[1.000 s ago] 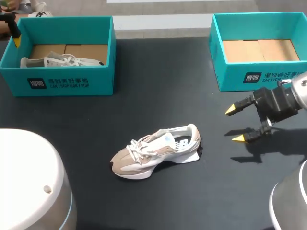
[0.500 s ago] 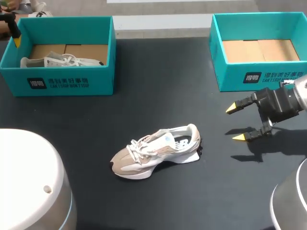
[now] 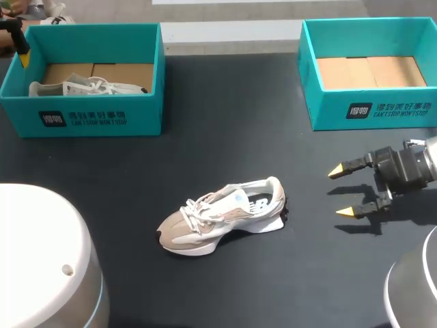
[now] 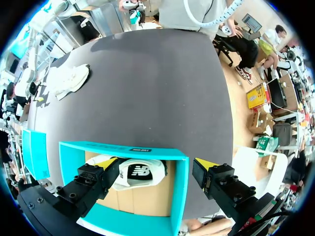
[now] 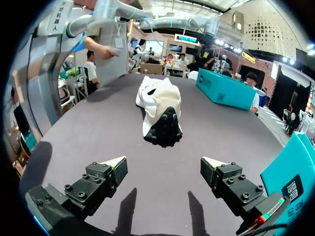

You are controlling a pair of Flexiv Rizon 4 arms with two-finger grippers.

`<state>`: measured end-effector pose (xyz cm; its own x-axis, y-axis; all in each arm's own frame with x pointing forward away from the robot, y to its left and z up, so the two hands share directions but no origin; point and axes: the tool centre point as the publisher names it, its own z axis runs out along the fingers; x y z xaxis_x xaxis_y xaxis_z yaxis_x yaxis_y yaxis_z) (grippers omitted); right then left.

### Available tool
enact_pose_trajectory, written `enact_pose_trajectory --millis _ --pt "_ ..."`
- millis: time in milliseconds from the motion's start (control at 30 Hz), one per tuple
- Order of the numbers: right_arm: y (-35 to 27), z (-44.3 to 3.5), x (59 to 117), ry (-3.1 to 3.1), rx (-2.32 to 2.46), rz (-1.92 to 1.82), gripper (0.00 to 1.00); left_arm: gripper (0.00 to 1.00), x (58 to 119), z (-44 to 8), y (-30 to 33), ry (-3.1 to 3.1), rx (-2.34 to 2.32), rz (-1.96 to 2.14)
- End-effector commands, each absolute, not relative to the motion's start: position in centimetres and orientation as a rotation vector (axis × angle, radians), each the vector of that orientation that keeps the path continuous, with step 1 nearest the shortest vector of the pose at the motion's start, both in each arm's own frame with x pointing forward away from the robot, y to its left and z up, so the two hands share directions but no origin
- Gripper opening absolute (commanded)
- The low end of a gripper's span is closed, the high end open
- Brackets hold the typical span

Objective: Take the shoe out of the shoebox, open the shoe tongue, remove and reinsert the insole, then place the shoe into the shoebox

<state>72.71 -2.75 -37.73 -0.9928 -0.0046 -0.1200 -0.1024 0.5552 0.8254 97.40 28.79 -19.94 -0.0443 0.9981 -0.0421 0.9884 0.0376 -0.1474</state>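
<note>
Lying out of its box: the sneaker [image 3: 222, 215] stands on its sole in the middle of the worktop [image 3: 225, 102], well apart from both boxes, with its toe toward our left side and its heel toward our right arm [image 3: 410, 167]. We judge the first step done and the tongue next.
Right jaws: spread wide and holding nothing, they hover near the heel without touching it. In the right wrist view the heel lies straight ahead of the yellow tips, a line that would suit steadying the shoe from behind.
Left jaws: spread and empty, they hang above the left shoebox [image 3: 82, 116] at its far left corner, away from the sneaker on the worktop.
Second sneaker [image 3: 89, 87]: white, it stands on its sole on the left shoebox's cardboard floor.
Right shoebox [image 3: 369, 109]: open-topped, it shows only a bare brown cardboard floor. We take it as the likely destination.
Sneaker materials: beige and white upper panels, white laces loosely crossed, a thick white wedge midsole that flares at the heel, and dark rubber at toe and heel.
Box materials: stiff teal card with straight walls and square corners.
Worktop surface: dark, matte and flat.
Insole: visible inside the collar, with a white logo on its dark heel.
</note>
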Motion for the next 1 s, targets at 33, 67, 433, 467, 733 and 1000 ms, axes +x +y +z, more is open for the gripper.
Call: enact_pose_trajectory --millis 33,67,433,467,733,1000 --pt "-2.7 -37.8 72.9 2.682 -0.095 1.431 1.00 1.00 97.3 -19.9 28.8 -2.210 -2.121 0.205" --pt "-2.7 -37.8 72.9 2.682 -0.095 1.431 1.00 1.00 97.3 -19.9 28.8 -2.210 -2.121 0.205" --pt "-1.1 -37.8 73.0 2.664 -0.075 1.418 1.00 1.00 97.3 -19.9 28.8 -2.210 -2.121 0.205" --pt "-0.6 -37.8 73.0 2.656 -0.067 1.416 1.00 1.00 97.3 -19.9 28.8 -2.210 -2.121 0.205" --pt "3.2 -38.6 72.8 2.701 -0.125 1.425 1.00 1.00 97.3 -19.9 28.8 -2.210 -2.121 0.205" --pt "6.3 -38.7 73.9 2.706 -0.190 1.458 1.00 1.00 97.3 -19.9 28.8 -2.210 -2.121 0.205"
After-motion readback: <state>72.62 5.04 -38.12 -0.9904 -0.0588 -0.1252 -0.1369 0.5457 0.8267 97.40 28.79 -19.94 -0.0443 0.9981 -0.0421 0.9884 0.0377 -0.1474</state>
